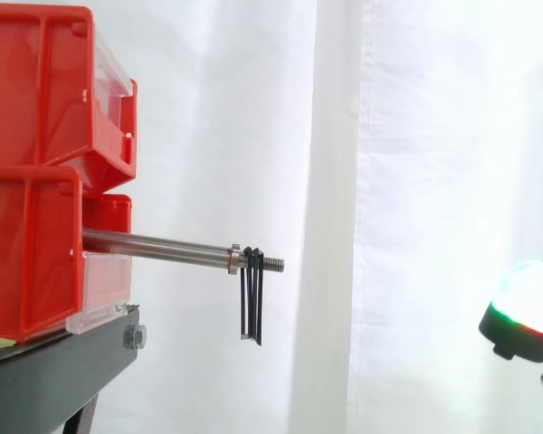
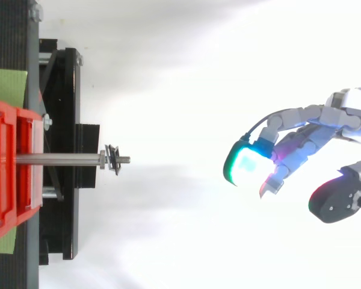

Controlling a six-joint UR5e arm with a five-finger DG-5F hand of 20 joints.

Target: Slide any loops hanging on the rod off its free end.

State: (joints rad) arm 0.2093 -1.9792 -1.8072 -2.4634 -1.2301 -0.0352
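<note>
You're seeing black loops [image 1: 252, 303] hanging at the free end of the rod [image 1: 154, 243]. The hand [image 2: 301, 143], at 3 o'clock from them, is hovering well apart, fingers relaxed and empty.

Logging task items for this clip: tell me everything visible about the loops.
The loops are thin, black, wire-like bands, bunched together, hanging straight down from the rod near its threaded free end, just outside a metal collar. They touch only the rod; the hand is well away, off the free end.
</note>
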